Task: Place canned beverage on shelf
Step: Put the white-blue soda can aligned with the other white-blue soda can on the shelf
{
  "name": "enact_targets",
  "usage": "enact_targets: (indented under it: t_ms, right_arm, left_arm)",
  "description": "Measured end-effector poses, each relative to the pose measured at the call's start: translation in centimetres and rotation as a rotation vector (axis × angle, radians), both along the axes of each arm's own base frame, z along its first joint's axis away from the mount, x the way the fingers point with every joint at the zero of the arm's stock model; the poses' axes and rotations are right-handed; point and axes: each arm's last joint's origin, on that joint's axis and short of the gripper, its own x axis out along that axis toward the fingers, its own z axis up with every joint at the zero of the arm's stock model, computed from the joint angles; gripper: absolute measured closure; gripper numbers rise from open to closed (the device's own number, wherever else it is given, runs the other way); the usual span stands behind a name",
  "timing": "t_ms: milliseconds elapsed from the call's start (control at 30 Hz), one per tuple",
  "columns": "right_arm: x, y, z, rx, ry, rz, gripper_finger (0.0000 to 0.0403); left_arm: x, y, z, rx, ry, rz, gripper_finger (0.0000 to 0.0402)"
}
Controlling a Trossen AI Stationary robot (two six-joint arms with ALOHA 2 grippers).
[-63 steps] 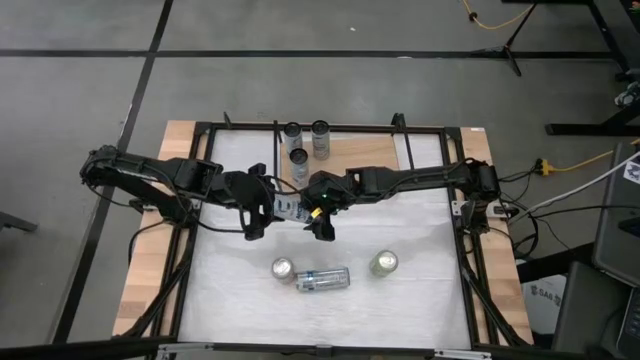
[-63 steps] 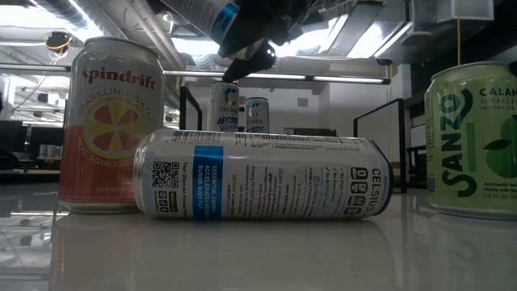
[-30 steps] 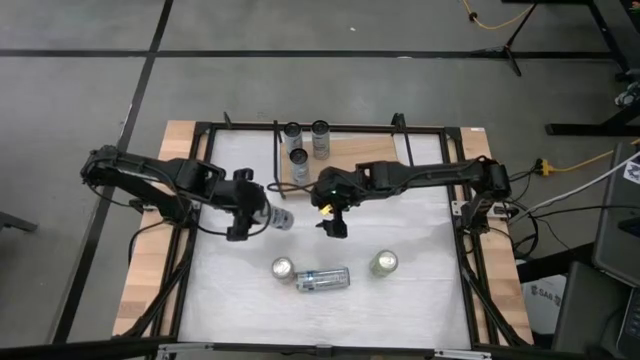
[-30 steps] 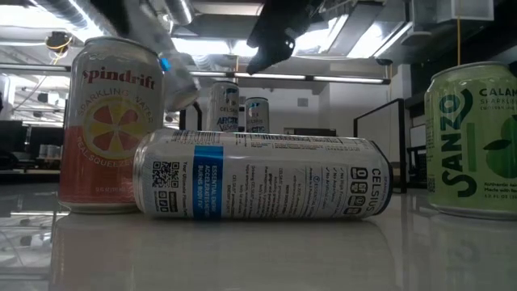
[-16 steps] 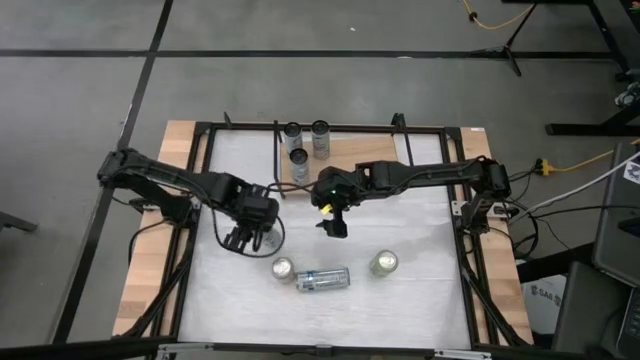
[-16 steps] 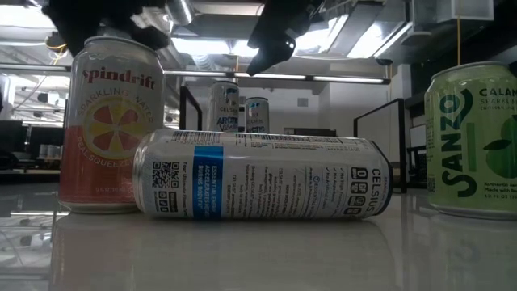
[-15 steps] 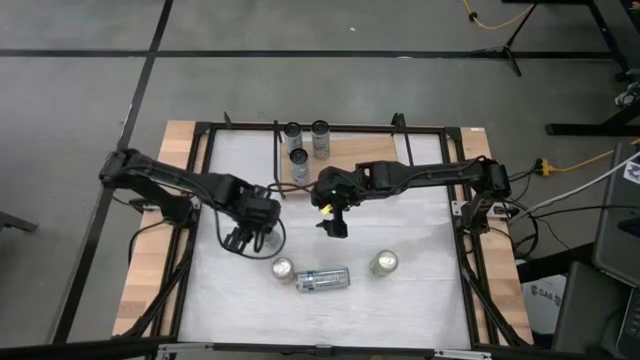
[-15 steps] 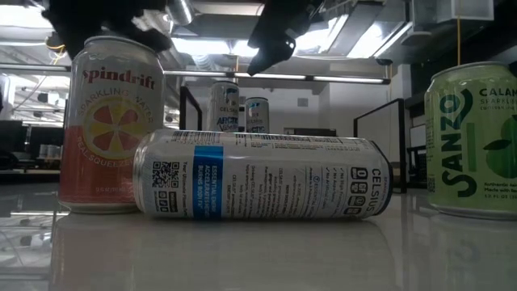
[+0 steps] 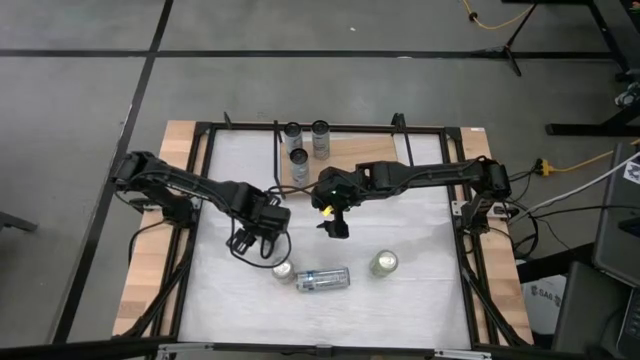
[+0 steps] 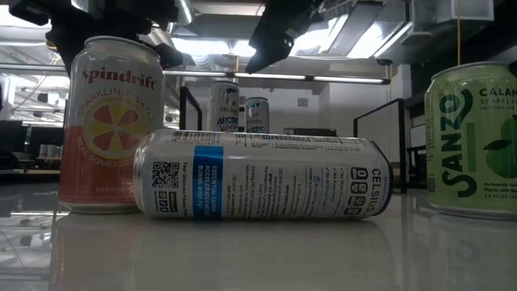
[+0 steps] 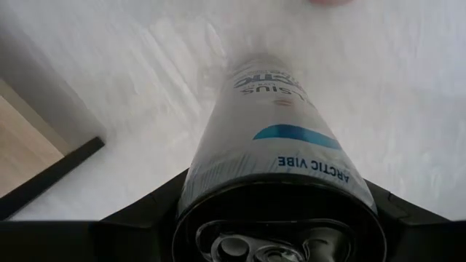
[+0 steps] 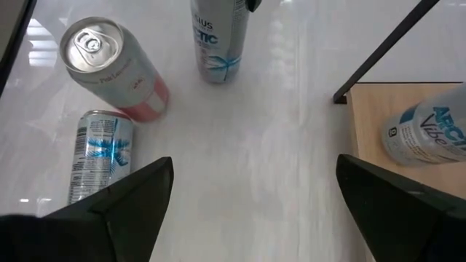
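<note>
My left gripper (image 9: 262,238) points down over the white tabletop's left middle and is shut on a silver-and-blue canned beverage (image 11: 273,124). The right wrist view shows that can (image 12: 218,36) upright; whether its base touches the table I cannot tell. In the low view a pink can hides it. The shelf (image 9: 365,152), a light-wood board between black wire uprights, lies at the far middle with three cans standing on it. My right gripper (image 9: 335,228) hangs open above the table's middle, holding nothing. My left gripper pinches the can's upper end (image 11: 195,182) between its two fingers (image 11: 142,215), one on each opposite side of the wall. The fingers come from above, pointing down, and lie along the can. The can stands upright below them, pull-tab end up.
Near the front edge stand a pink can (image 9: 283,268) and a green can (image 9: 383,263), with a silver can (image 9: 322,279) lying on its side between them. The pink can is close to my left gripper. Black frame rails (image 9: 200,180) border the table.
My left gripper has gone down and toward the table's near edge, nearing the pink can. It has tipped from a slant to pointing down, so the held can has turned from tilted to upright. The hold has stayed shut.
</note>
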Motion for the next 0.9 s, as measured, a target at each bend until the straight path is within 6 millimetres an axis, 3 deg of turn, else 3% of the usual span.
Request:
enact_targets:
  t_ms: [667, 900]
  right_arm:
    - [0.0, 0.0, 0.0, 0.0, 0.0, 0.0, 0.0029]
    - [0.0, 0.0, 0.0, 0.0, 0.0, 0.0, 0.0029]
  left_arm:
    - [0.89, -0.22, 0.93, 0.012, -0.074, 0.004, 0.0112]
    - [0.9, -0.23, 0.94, 0.011, -0.075, 0.005, 0.0073]
